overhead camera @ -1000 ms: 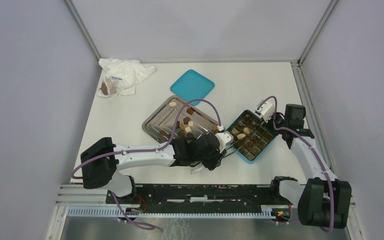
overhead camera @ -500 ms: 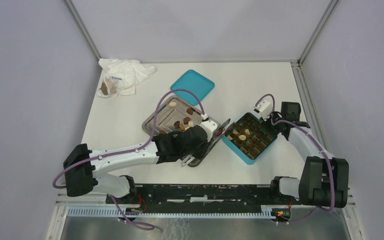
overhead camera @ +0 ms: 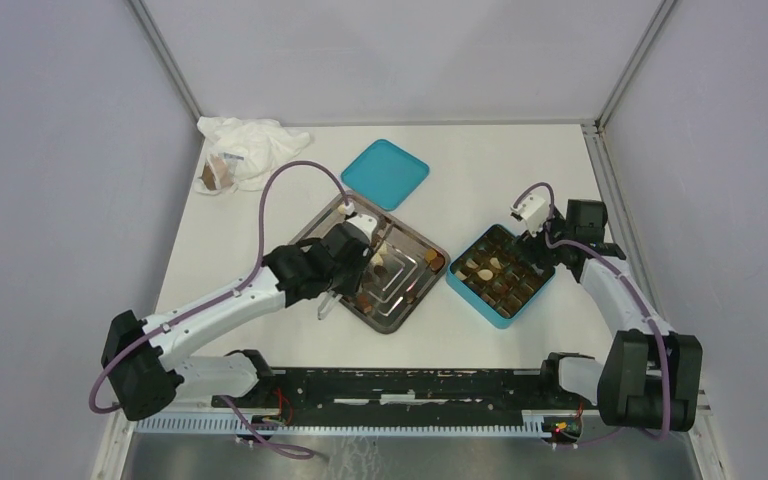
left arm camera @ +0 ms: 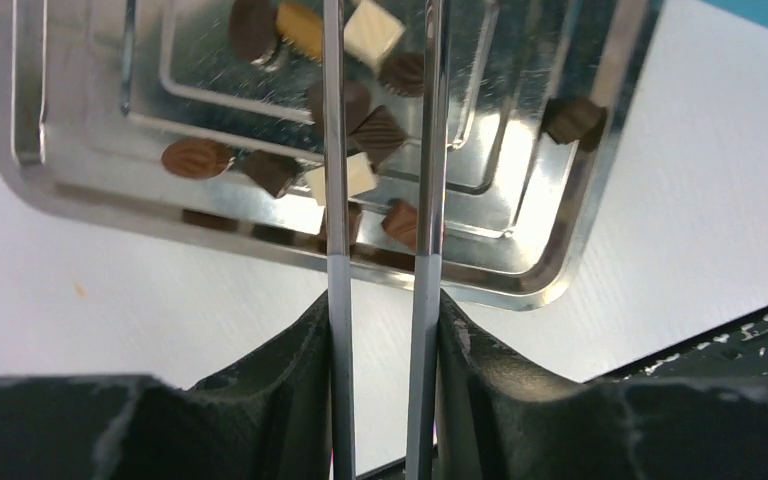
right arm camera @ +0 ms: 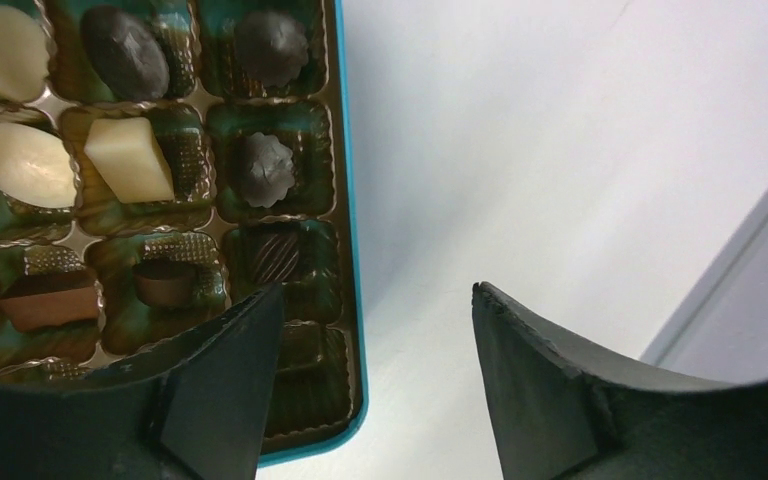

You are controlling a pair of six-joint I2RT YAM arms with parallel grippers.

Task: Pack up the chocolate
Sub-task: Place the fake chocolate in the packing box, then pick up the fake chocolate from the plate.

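Note:
Several small chocolate pieces, dark, light brown and cream, lie on the steel tray at mid-table. My left gripper hovers over the tray's left part, shut on metal tweezers. Both blades run out over the pieces on the tray, and their tips are cut off at the top of the left wrist view. More chocolate fills cells of the teal box. My right gripper stands open and empty at the box's corner, one finger over the box and one over bare table.
A teal lid lies behind the tray. A crumpled white plastic bag with a brown lump sits at the back left corner. Grey walls and frame posts close in the sides. The black base rail runs along the near edge.
My left arm swung left from the teal box back over the tray, tweezers still in its grip. My right gripper opened at the box's corner.

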